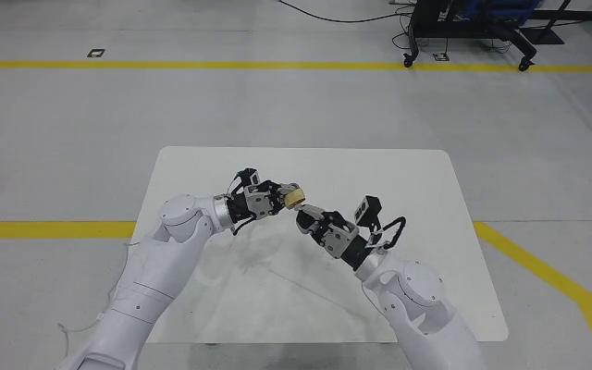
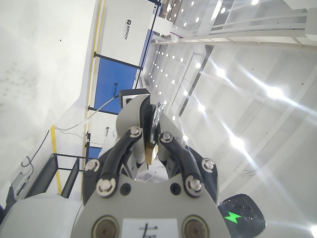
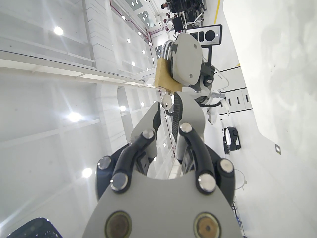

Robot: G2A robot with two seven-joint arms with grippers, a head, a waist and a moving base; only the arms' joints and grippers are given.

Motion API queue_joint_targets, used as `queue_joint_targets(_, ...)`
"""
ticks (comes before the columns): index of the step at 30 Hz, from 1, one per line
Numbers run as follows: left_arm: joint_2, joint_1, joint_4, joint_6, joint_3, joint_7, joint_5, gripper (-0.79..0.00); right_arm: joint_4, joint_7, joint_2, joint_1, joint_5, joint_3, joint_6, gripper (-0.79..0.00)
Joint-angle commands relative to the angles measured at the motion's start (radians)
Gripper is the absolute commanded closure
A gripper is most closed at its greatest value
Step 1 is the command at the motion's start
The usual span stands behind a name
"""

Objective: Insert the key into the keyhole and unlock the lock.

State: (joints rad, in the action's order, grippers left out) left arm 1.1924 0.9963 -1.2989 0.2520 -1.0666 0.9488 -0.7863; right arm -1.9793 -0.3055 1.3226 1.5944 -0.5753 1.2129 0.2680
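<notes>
Lock (image 1: pixel 294 196): one brass padlock, held over the middle of the white tabletop (image 1: pixel 416 185) and clamped by its shackle in the left jaws, which are closed on it. Those jaws hide much of its shackle. Just to its right is one silver key (image 3: pixel 167 102), between the part-open right jaws, its round head right beside the lock's lower face. The blade is hard to make out, and I cannot tell whether it sits in the keyhole.
</notes>
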Motion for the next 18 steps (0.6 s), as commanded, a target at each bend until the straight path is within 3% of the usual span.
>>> queue_joint_targets(1,0.0,-0.001,0.0,0.0,0.0,0.0,0.004,0.0,-0.001,0.0,0.0,-0.004,-0.008,-0.002,0.007,-0.148)
queue_joint_targets(8,0.001,0.001,-0.003,-0.001,0.001,-0.003,0.012,0.0,0.009,0.019,0.0,-0.027,0.006,-0.028,0.032,-0.166)
queue_joint_targets(10,0.001,0.001,-0.003,0.0,0.001,-0.002,0.012,0.0,0.013,0.032,0.0,-0.032,0.008,-0.032,0.036,-0.142)
queue_joint_targets(12,0.001,0.001,-0.002,0.001,0.0,-0.001,0.011,0.0,0.016,0.047,0.001,-0.034,0.003,-0.032,0.037,-0.018)
queue_joint_targets(13,0.001,0.001,-0.002,0.001,-0.001,0.0,0.01,0.0,0.018,0.051,0.001,-0.035,-0.001,-0.033,0.035,0.0)
queue_joint_targets(18,0.001,0.001,-0.005,0.0,0.0,0.0,0.016,0.0,0.024,0.065,0.002,-0.038,-0.013,-0.034,0.027,0.0)
